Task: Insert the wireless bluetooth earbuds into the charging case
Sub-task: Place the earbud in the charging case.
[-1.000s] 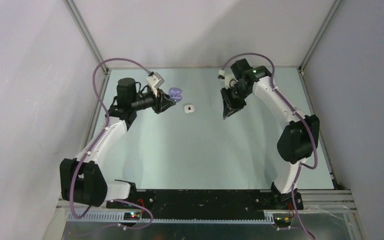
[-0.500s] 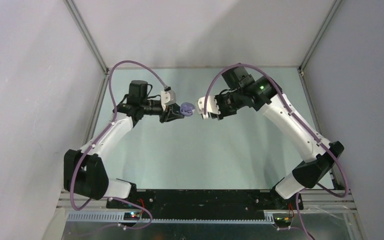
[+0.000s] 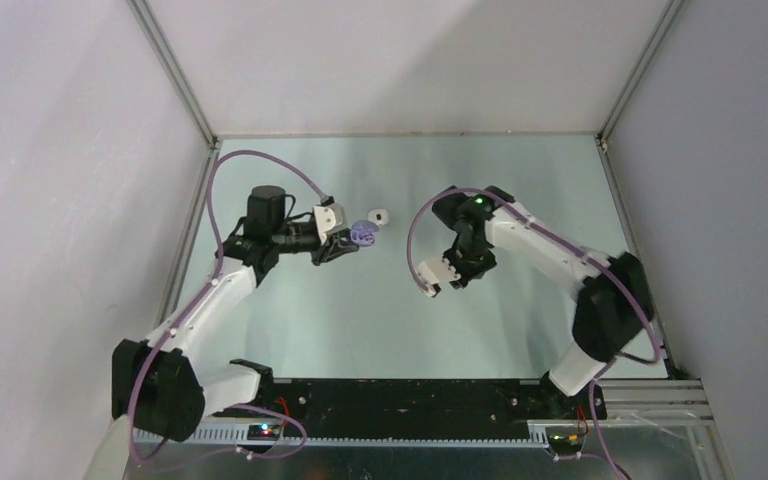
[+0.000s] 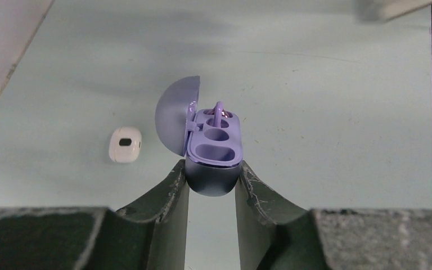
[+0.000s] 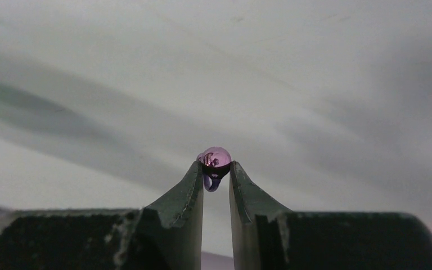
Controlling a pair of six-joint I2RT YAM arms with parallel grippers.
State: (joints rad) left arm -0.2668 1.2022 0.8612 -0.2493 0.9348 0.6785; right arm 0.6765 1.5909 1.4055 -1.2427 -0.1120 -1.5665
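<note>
The left pincer [image 4: 212, 166] was closed firmly on the lower body of the small purple plastic charging case [image 4: 214, 154], holding it clear of the pale green surface [image 3: 380, 320] a little left of centre in the overhead view, with its domed lid [image 4: 175, 117] swung open to the left. In the far socket stood what appeared to be a purple rounded earbud [image 4: 218, 115]; the nearer recesses showed empty. The right pincer [image 5: 215, 167] was nearly closed, gripping a second glossy purple rounded earbud [image 5: 215, 157] at its very tips, right of centre in the overhead view and well apart from the case. A small white rounded item with a dark oval opening [image 4: 125, 144] lay on the surface just beyond the case; its nature could not be confirmed. In my judgement, the step in hand was carrying the second purple earbud down towards the surface, away from the open case. The next move would call for lowering that earbud to the surface, away from the case, and releasing it to grip it anew, while the left pincer kept the case steady and level.
</note>
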